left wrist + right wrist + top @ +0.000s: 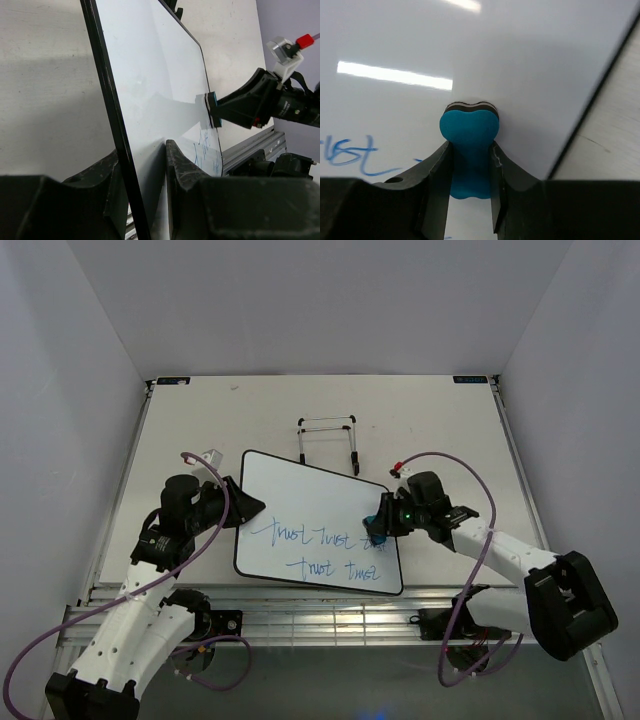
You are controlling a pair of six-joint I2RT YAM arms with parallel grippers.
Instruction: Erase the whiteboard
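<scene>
the whiteboard (318, 522) is held tilted, its left side raised off the table (450, 430). the left gripper (142, 167) is clenched on the whiteboard's left rim, one finger on each face; in the left wrist view the rim shows unbroken between the fingers. the right gripper (470, 150) grasps a blue eraser (468, 127) by its waist, the layered end pressed to the whiteboard near its right edge. the eraser's lower lobe is partly hidden between the fingers. blue writing (320, 545) covers the whiteboard's near half; the words are hard to read. a wire easel stand (328, 440) sits at the whiteboard's far edge; touching or not, i cannot tell.
</scene>
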